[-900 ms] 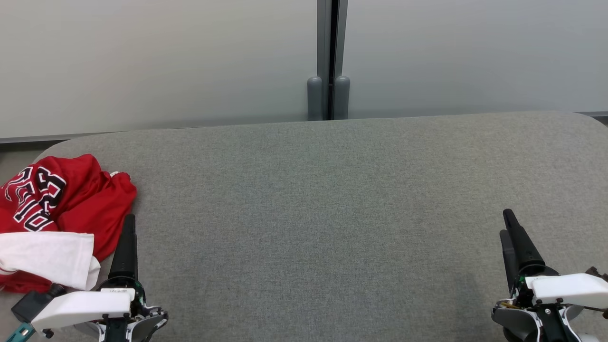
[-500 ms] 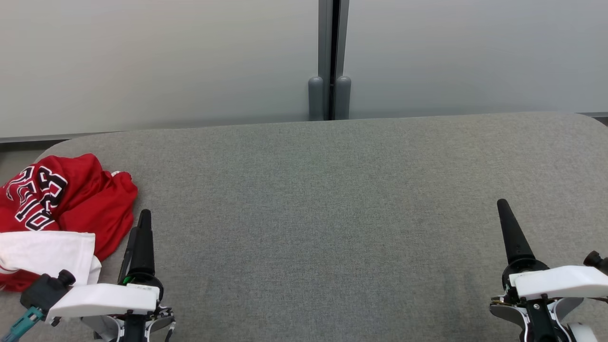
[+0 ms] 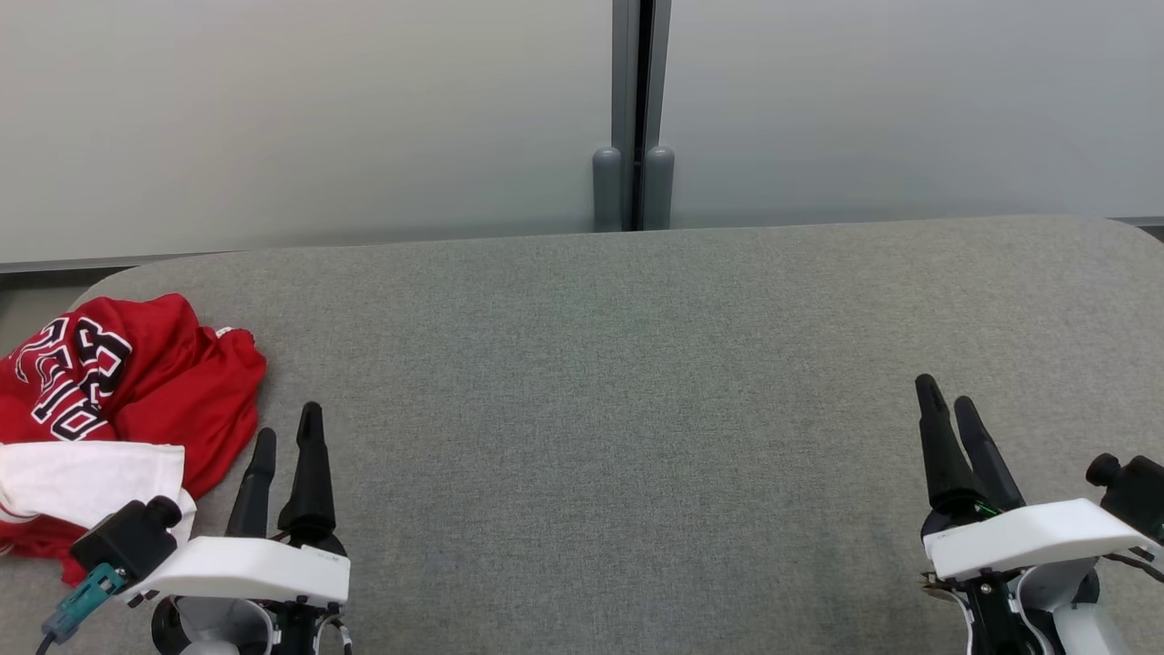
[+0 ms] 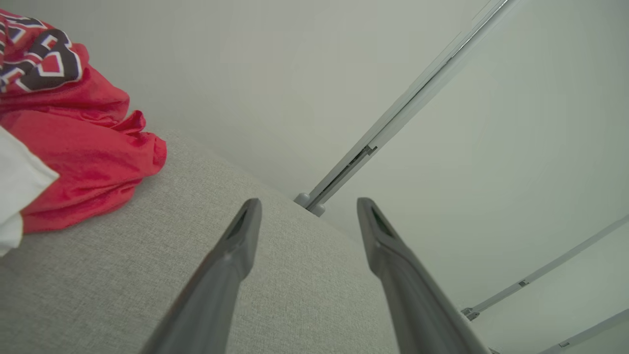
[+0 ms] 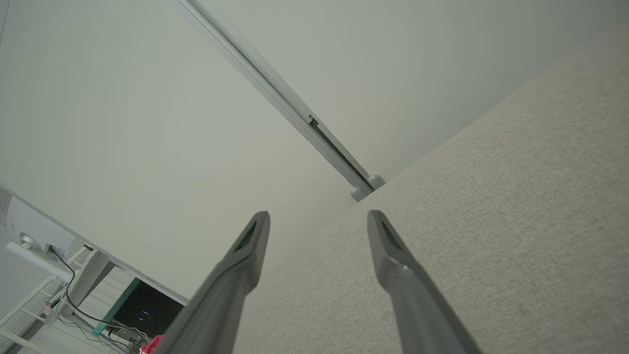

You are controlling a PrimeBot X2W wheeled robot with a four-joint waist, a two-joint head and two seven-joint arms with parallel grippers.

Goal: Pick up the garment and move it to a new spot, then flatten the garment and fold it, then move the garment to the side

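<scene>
- Lying crumpled at the left end of the counter (image 3: 618, 409), the red garment (image 3: 155, 382) with black-and-white lettering sits by the rounded far-left corner and runs out past the left edge of the head view.
- A white fabric (image 3: 91, 478) rests over the garment's near part. I cannot tell whether it belongs to the same piece.
- From the garment's right fringe to the rounded far-right corner, the counter runs flat and grey, leaving wide room to move.
- The counter's far edge meets pale wall panels (image 3: 318, 118), which are split by a vertical grey post (image 3: 632, 91) with two rounded caps (image 3: 632, 186) at its foot.
- The left fingers (image 3: 311, 464) stand near the front edge, just beside the garment's right fringe and pointing toward the wall. They are spread apart and grasp nothing.
- The right fingers (image 3: 937, 446) stand near the front right, well apart from the garment. They too are released and hold nothing.
- The left wrist view looks low along the counter. The garment's red folds and lettering lie to the left of the left fingers (image 4: 231, 265), with bare counter between them.
- The right wrist view, past the right fingers (image 5: 393, 265), looks off the counter's side to a dark screen (image 5: 142, 307) and cables (image 5: 73, 295) by a pale stand.
</scene>
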